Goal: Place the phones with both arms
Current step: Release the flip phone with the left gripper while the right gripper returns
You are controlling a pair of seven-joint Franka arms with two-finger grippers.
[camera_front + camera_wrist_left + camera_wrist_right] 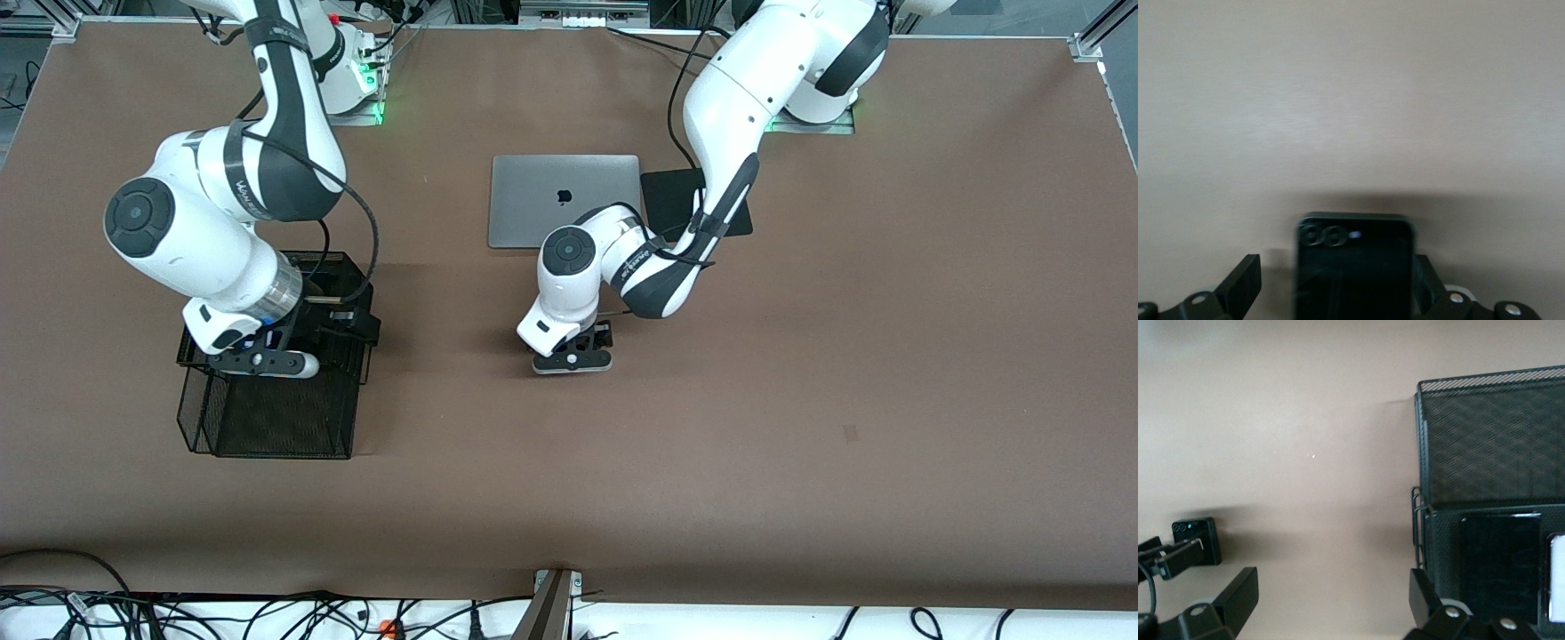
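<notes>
A small squarish black phone (1355, 273) lies between the fingers of my left gripper (1336, 270), its camera lenses at the end away from the wrist. One finger (1245, 283) stands clear of it and the other is at its edge, so the jaws are open. This gripper (573, 351) is low over the middle of the table, nearer the front camera than the laptop. The right wrist view shows the same phone (1199, 540) lying on the table. My right gripper (1331, 587) is open and holds nothing, at the edge of the mesh basket (191, 418). In the basket lie a long black phone (1501, 560) and a pale lavender phone (1557, 577).
A closed grey laptop (564, 200) lies at mid-table toward the bases, with a black pad (667, 191) beside it, partly under the left arm. The black mesh basket (1491, 433) has tall walls and sits toward the right arm's end. Brown table surface surrounds everything.
</notes>
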